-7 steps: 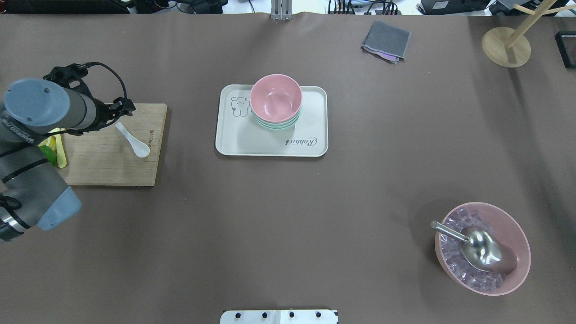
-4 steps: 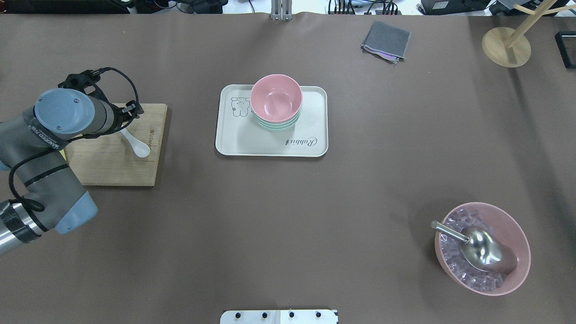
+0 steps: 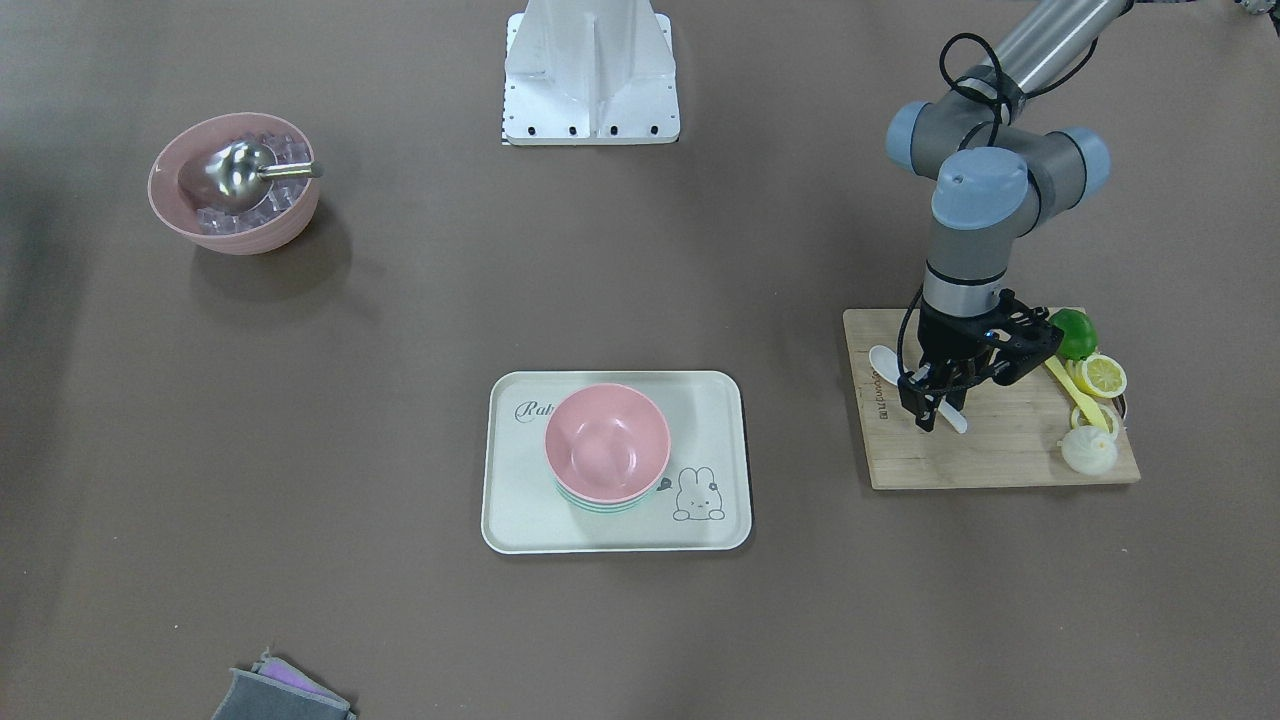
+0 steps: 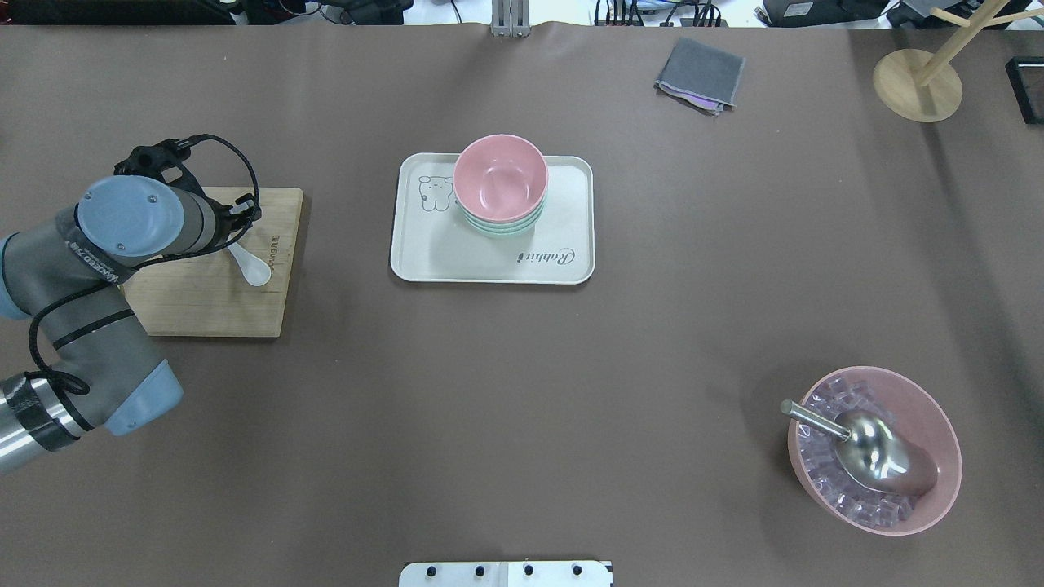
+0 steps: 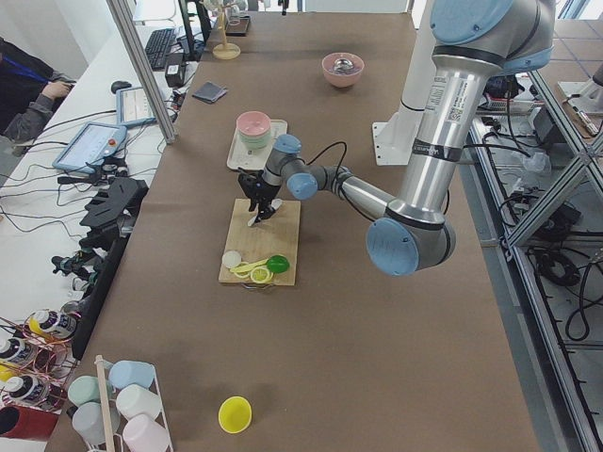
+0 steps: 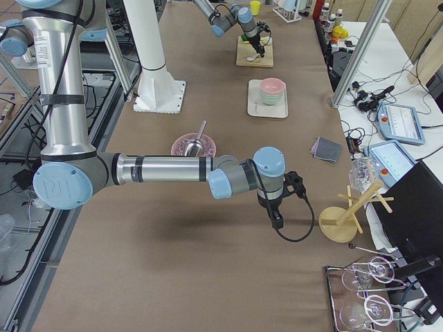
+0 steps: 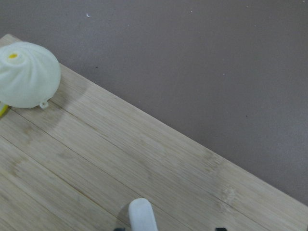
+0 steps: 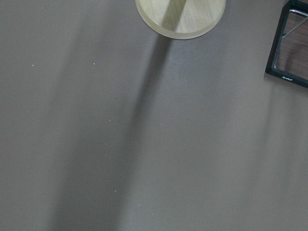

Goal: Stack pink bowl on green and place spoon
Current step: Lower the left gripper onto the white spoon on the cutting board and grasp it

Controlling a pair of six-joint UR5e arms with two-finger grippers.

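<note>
You have the pink bowl [image 4: 499,178] nested on the green bowl [image 4: 498,231], so the left gripper [image 3: 920,408] hangs, jaws wide astride the spoon [image 3: 884,361] handle on the cutting board [image 4: 204,302], to pinch it.

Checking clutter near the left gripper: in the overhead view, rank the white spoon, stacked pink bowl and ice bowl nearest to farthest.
1. white spoon, on the board, at the left gripper.
2. pink bowl, on the tray.
3. ice bowl, far right.

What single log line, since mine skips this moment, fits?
pink bowl on green bowl | spoon on cutting board | left tool open around spoon handle
</note>
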